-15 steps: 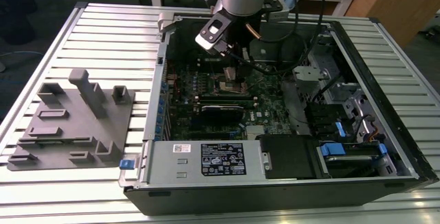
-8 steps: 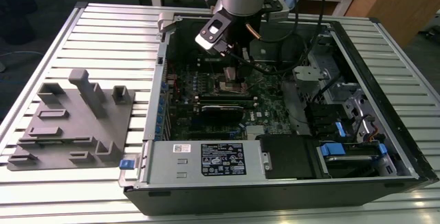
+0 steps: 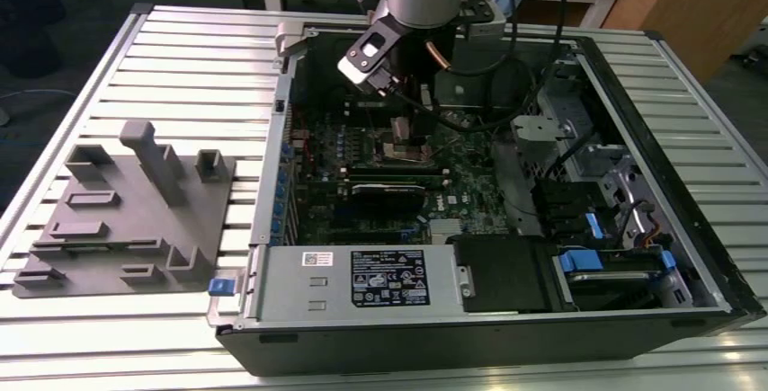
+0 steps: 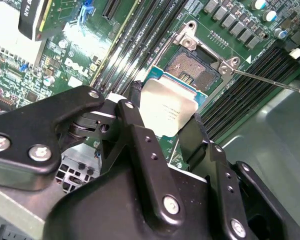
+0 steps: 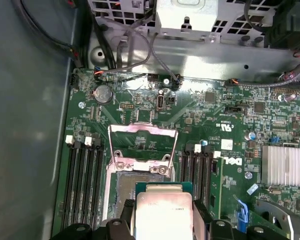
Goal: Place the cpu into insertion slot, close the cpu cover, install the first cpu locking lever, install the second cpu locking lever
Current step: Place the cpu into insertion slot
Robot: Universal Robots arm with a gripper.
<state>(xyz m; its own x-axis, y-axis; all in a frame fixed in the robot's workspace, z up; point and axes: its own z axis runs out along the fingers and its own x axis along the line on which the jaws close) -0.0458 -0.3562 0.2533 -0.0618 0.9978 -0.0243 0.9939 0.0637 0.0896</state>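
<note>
My gripper (image 4: 165,114) is shut on the cpu (image 4: 166,102), a small square chip with a silvery top, pinched by two opposite edges between black fingers (image 4: 134,120). In the first wrist view the cpu (image 5: 163,211) hangs in the gripper (image 5: 163,214) just above the insertion slot (image 5: 124,186), covering one part of it. The slot's dark centre (image 4: 196,70) shows past the chip. The cpu cover (image 5: 142,129) stands flipped open beyond the slot. A thin locking lever (image 4: 264,80) sticks out to one side. In the exterior view the gripper (image 3: 405,128) is low inside the case, over the slot (image 3: 408,148).
Long black memory slots (image 5: 85,180) flank the socket on both sides. A finned heatsink (image 5: 284,166), loose cables (image 5: 135,45) and the case wall (image 5: 30,125) lie close by. A black card (image 3: 387,195) and drive cages (image 3: 600,229) fill the case. A grey fixture (image 3: 126,211) sits at the exterior view's left.
</note>
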